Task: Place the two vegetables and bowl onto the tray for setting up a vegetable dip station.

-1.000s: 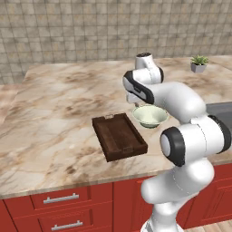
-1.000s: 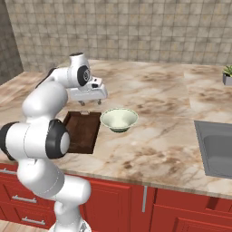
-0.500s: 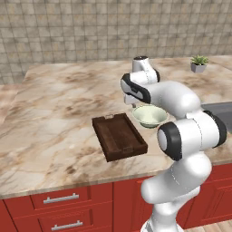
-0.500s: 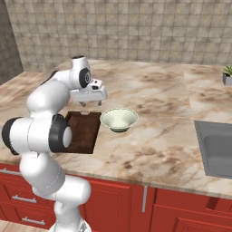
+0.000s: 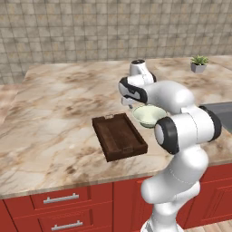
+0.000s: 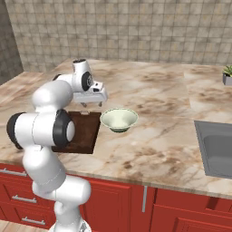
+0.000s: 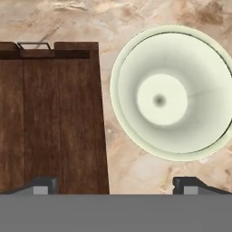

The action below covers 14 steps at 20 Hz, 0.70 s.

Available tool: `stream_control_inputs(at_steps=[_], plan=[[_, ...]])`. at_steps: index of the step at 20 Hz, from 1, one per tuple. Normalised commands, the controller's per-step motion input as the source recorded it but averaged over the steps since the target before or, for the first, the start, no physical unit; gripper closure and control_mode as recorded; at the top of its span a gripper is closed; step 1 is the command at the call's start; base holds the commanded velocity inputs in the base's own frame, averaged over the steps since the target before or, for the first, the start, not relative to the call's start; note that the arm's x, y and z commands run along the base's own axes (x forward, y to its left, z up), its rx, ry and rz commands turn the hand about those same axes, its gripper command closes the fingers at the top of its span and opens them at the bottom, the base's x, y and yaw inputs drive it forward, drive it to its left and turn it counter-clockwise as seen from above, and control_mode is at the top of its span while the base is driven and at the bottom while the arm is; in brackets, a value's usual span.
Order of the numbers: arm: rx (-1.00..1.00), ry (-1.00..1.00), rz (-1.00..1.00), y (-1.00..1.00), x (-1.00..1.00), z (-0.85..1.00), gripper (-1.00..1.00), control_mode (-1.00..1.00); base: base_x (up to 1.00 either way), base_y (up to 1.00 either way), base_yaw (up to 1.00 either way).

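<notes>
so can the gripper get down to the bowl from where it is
Probably yes. The gripper hangs open well above the counter, between the tray and the bowl, and nothing lies between it and the bowl's near rim.

No readable text anywhere (nor any labels).

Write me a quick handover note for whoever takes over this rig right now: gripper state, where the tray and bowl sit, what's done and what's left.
Gripper: open, holding nothing, hanging above the gap between tray and bowl.
Tray: on the marble counter, nothing visible on it.
Bowl: upright on the counter just beside the tray's long edge, not on it, nothing in it.
Vegetables: I cannot see the cucumber or carrot in these pictures.
Done: nothing placed yet.
Left: move the bowl onto the tray, then find and place both vegetables.
</notes>
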Motion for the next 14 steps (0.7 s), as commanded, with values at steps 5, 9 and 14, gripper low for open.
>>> stream_control_inputs(at_steps=[5,9,14], plan=[[0.00,-0.01,0.00,-0.01,0.30,-0.21,-1.00,-1.00,0.00,0.00,0.00],[0.00,0.00,-0.03,-0.14,0.18,-0.23,-1.00,-1.00,0.00,0.00,0.00],[0.00,0.00,-0.04,-0.09,0.14,-0.26,-1.00,-1.00,0.00,0.00,0.00]])
